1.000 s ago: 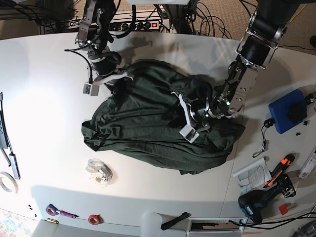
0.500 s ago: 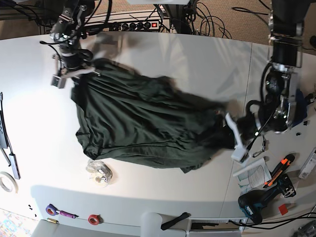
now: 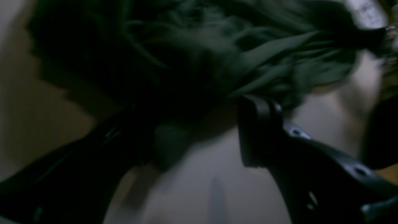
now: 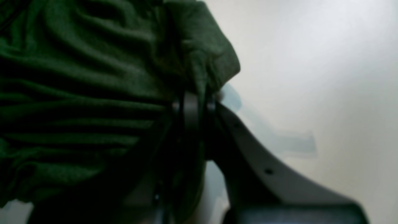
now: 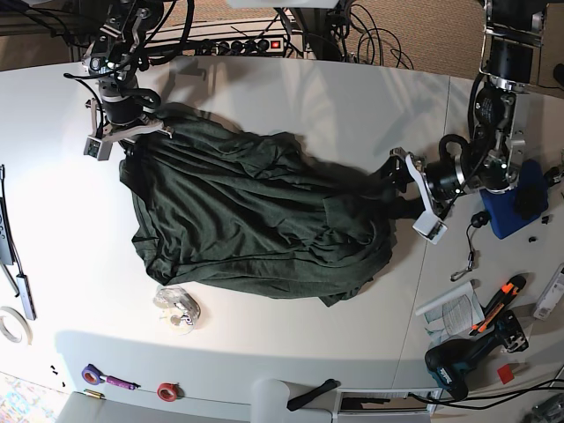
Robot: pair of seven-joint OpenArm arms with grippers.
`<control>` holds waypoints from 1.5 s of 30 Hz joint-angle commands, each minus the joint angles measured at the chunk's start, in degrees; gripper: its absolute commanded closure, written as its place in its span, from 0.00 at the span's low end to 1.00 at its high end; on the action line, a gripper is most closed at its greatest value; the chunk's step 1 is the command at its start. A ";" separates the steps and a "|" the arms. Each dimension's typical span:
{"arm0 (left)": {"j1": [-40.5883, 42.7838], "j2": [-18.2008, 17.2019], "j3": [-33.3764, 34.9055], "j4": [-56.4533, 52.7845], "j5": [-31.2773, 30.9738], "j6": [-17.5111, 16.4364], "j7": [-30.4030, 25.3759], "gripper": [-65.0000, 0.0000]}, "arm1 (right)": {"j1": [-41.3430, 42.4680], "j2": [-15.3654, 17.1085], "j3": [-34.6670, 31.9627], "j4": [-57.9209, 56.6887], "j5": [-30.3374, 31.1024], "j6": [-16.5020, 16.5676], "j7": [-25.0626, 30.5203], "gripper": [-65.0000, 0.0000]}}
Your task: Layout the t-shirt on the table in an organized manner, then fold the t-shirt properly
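The dark green t-shirt [image 5: 256,220] lies rumpled and stretched across the middle of the white table [image 5: 308,97]. My right gripper [image 5: 132,132] is at its far-left corner and is shut on a fold of the t-shirt [image 4: 77,77], with the two fingers pressed together [image 4: 191,102]. My left gripper [image 5: 398,189] is at the shirt's bunched right end. In the blurred left wrist view its fingers [image 3: 258,133] stand wide apart, and the t-shirt [image 3: 217,46] bunches just beyond the tips, with a bit of cloth hanging in the gap.
A clear plastic wad [image 5: 176,307] lies just in front of the shirt. A blue block [image 5: 511,198], papers [image 5: 449,313], an orange cutter [image 5: 498,300] and a drill [image 5: 463,357] crowd the right edge. Tape rolls [image 5: 165,390] sit front left, cables at the back.
Both arms pulled apart and stretched the bunched shirt wide. The right gripper went up-left with its corner. The left gripper swung right, then back up, and the shirt's right end slackened.
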 commanded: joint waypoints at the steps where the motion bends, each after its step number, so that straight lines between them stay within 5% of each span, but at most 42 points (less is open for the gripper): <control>1: -0.90 -0.61 -0.39 0.94 1.51 -0.32 -3.45 0.37 | 0.28 0.35 0.11 1.11 0.55 0.24 1.27 1.00; 8: 0.83 -0.61 -0.24 5.33 10.73 -0.32 -6.21 0.38 | 0.28 0.35 0.11 1.11 0.52 0.24 1.27 1.00; 17: 6.08 -0.63 -0.07 17.38 30.21 -0.32 -15.28 0.45 | 0.28 0.37 0.11 1.11 0.52 0.24 1.18 1.00; 21: 7.72 -0.70 0.70 17.38 40.74 4.57 -21.00 0.45 | 0.28 0.37 0.11 1.11 0.52 0.24 1.16 1.00; 28: 7.76 -2.69 15.80 17.38 56.48 21.99 -23.34 0.47 | 0.28 0.37 0.11 1.11 0.52 0.26 1.05 1.00; 33: 6.19 -2.27 21.44 17.38 57.40 27.26 -23.06 0.47 | 0.26 0.37 0.11 1.11 0.50 0.26 0.96 1.00; 36: 5.22 -2.10 21.44 17.38 56.19 29.75 -22.84 0.56 | 0.26 0.37 0.13 1.11 0.50 0.26 0.81 1.00; 40: 3.30 -2.10 21.24 17.33 54.97 31.15 -21.24 0.74 | 0.28 0.37 0.11 1.11 0.50 0.26 0.83 1.00; 43: 2.51 -2.10 21.24 17.25 54.51 31.12 -21.29 1.00 | 0.26 0.37 0.11 1.11 0.50 0.26 0.81 1.00; 45: 2.40 -2.08 21.24 17.25 54.36 31.12 -21.51 1.00 | 0.26 0.37 0.11 1.11 0.35 0.26 0.74 1.00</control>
